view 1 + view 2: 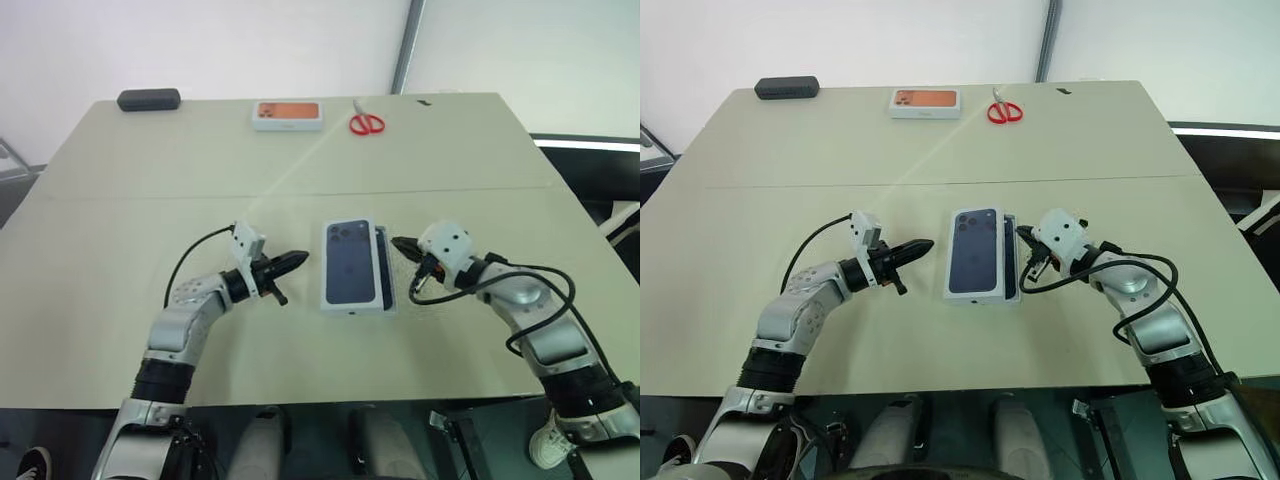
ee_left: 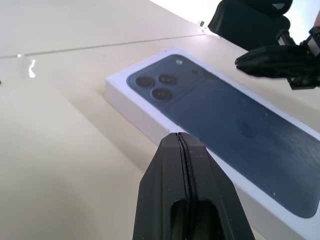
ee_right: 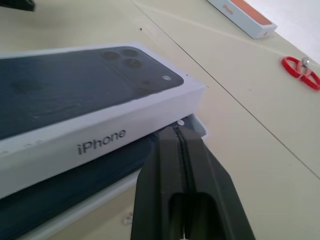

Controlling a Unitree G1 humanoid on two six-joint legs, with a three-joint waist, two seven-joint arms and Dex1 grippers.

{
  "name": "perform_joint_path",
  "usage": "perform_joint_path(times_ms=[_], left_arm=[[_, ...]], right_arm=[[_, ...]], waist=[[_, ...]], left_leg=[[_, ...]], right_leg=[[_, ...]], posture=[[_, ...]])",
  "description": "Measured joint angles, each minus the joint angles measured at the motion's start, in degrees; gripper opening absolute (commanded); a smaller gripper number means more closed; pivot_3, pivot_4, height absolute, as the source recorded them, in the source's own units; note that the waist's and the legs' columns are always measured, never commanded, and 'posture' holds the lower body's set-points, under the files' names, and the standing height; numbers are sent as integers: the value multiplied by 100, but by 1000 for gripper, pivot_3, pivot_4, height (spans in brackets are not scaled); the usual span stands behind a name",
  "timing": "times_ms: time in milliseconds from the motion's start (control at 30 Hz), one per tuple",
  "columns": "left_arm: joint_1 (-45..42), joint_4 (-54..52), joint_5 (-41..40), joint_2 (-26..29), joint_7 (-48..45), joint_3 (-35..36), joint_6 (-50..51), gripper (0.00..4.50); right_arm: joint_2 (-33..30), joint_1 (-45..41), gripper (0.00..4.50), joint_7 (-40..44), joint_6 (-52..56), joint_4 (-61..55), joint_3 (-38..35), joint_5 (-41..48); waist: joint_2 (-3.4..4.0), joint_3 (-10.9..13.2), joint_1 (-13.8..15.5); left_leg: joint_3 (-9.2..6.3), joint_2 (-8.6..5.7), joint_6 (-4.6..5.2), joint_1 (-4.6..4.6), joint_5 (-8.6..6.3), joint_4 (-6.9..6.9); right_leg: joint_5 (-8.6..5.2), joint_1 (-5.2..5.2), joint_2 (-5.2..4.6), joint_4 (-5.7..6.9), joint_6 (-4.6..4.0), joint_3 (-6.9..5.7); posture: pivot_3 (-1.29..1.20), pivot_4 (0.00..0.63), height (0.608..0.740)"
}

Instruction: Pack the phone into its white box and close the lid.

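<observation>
The lid (image 1: 350, 264), white with a dark blue phone picture on top, lies mid-table, askew over the white box (image 3: 198, 123). The box's right rim sticks out from under it. Between lid and rim a dark navy strip of the phone (image 3: 90, 172) shows, lying in the box. My left gripper (image 1: 300, 257) is shut and empty, pointing at the lid's left side from a short gap away. My right gripper (image 1: 397, 242) is shut too, holding nothing, its tip (image 3: 176, 129) close to the box's exposed right edge near the far corner.
Along the table's far edge lie a black oblong case (image 1: 149, 99), a small white box with an orange top (image 1: 288, 114) and red scissors (image 1: 366, 122). A seam (image 1: 150, 196) crosses the tabletop behind the box.
</observation>
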Motion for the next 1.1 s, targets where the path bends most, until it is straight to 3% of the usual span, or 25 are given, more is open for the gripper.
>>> perform_joint_path(times_ms=[300, 633, 1100], left_arm=[[-115, 262, 354, -24, 104, -366, 138, 0], [-318, 450, 572, -422, 157, -482, 147, 0], [-567, 628, 708, -865, 226, -602, 274, 0]], right_arm=[[106, 187, 23, 356, 41, -73, 47, -184], [177, 202, 23, 509, 247, -369, 76, -421], [34, 552, 23, 706, 474, -577, -445, -484]], waist=[[1, -1, 18], [1, -1, 32], [1, -1, 21]], left_leg=[[0, -3, 0, 2, 0, 2], [-4, -6, 0, 11, 0, 4], [-7, -13, 0, 12, 0, 5]], right_leg=[[0, 4, 0, 1, 0, -1], [0, 19, -4, -3, 0, -4], [0, 23, -6, -3, 1, -9]], posture=[[0, 150, 740], [0, 150, 740], [0, 150, 740]])
